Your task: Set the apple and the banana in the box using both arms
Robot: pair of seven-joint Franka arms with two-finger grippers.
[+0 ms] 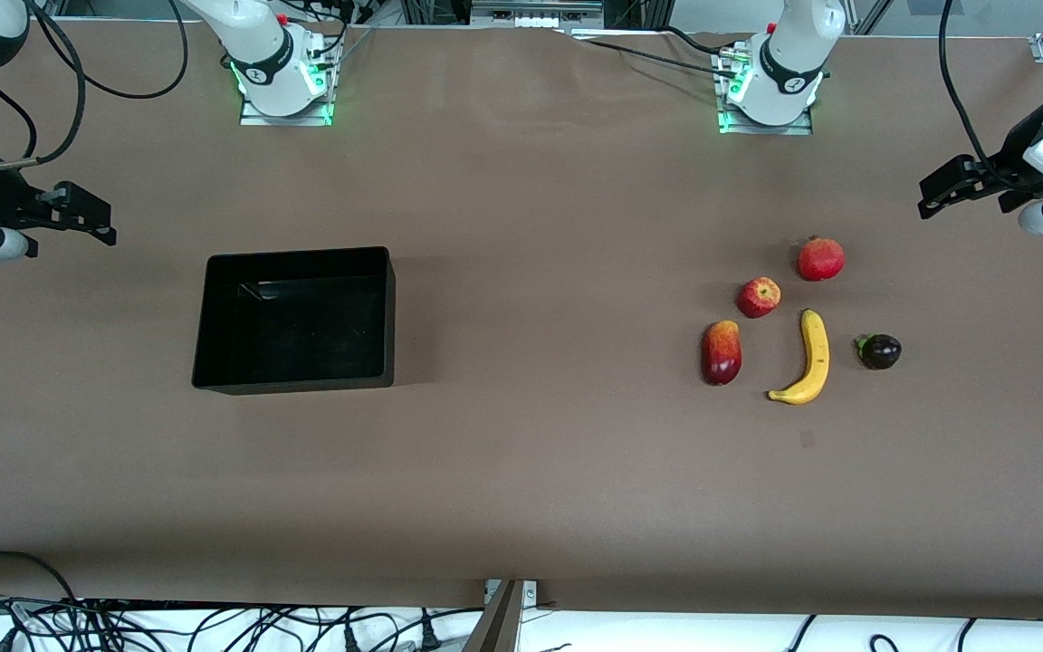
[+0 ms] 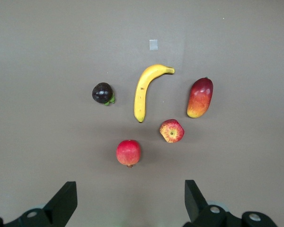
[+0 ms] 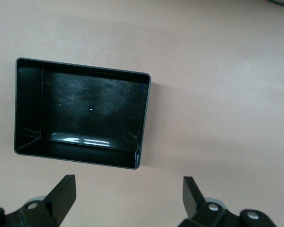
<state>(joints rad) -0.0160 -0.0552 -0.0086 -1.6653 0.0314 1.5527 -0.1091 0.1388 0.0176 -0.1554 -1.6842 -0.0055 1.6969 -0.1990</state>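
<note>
The apple, small and red with yellow patches, lies on the table toward the left arm's end; it also shows in the left wrist view. The yellow banana lies beside it, nearer the front camera, and shows in the left wrist view. The black box stands empty toward the right arm's end and shows in the right wrist view. My left gripper is open and empty over bare table at the left arm's end. My right gripper is open and empty over bare table beside the box.
A plain red round fruit lies farther from the camera than the apple. A red-yellow mango-like fruit and a dark purple fruit flank the banana. A small grey mark is on the brown table.
</note>
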